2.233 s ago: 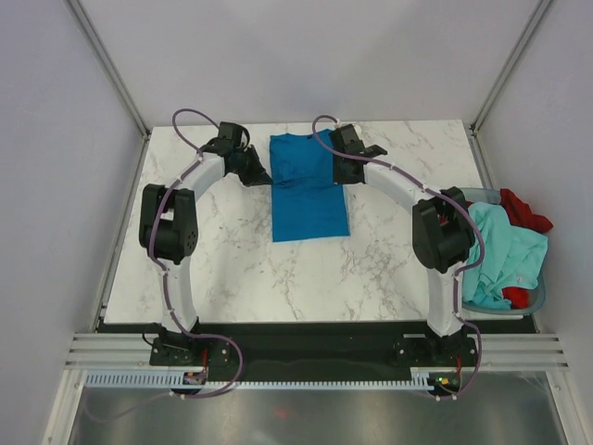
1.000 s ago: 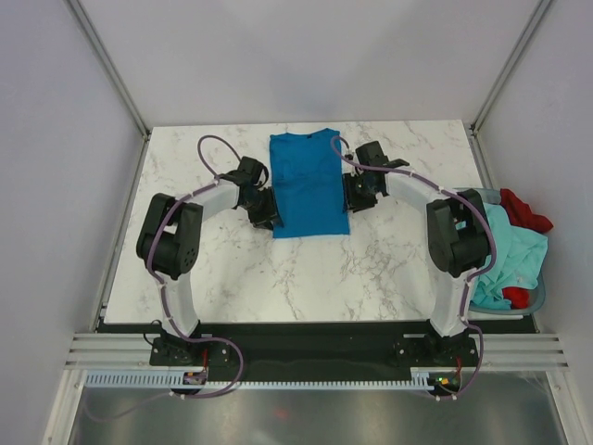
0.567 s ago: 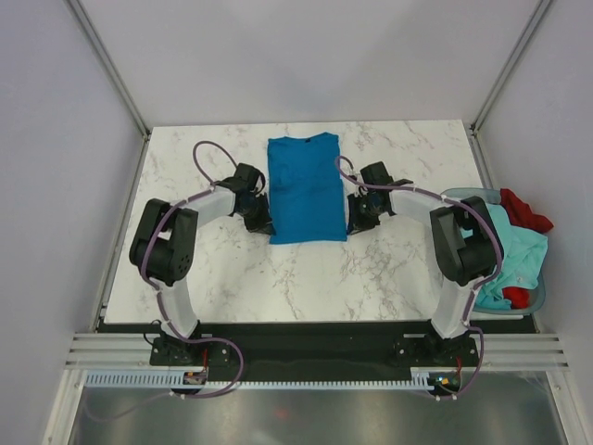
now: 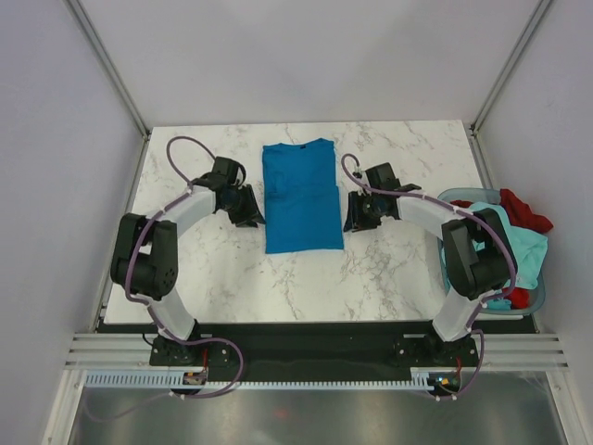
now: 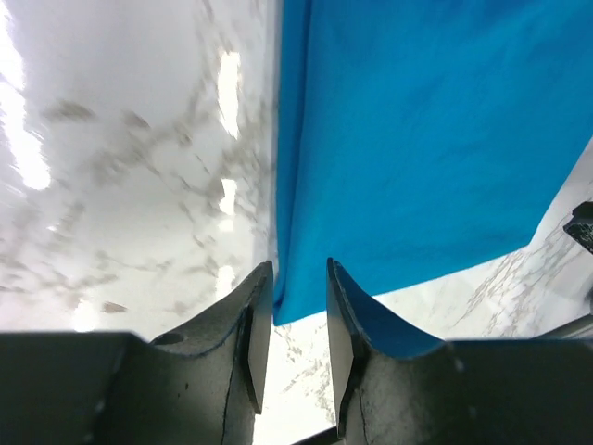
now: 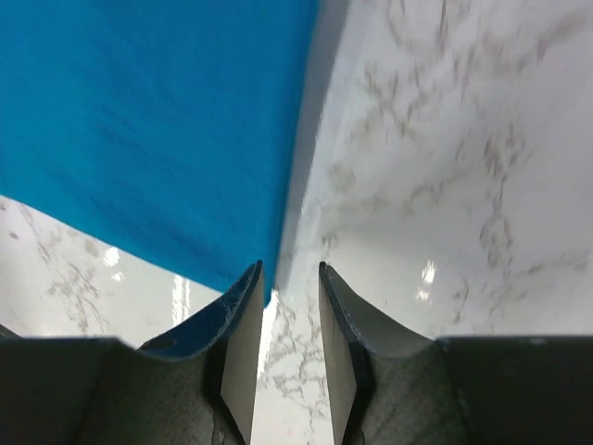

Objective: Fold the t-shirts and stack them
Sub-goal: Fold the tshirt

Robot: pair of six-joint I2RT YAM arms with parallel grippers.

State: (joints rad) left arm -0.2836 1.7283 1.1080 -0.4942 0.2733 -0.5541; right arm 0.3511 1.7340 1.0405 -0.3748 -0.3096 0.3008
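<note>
Vivid blue fabric t-shirt (image 4: 302,195) lay flat, sleeves folded in, on the marble table (image 4: 398,269); left gripper (image 4: 252,217) and right gripper (image 4: 353,222) flanked it, jaws slightly parted, empty.

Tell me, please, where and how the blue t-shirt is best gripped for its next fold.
Probably its two near corners, the left hand coming in low from the left, the right hand from the right. The blue t-shirt lies flat as a long strip, so only its thin edges offer a pinch.
</note>
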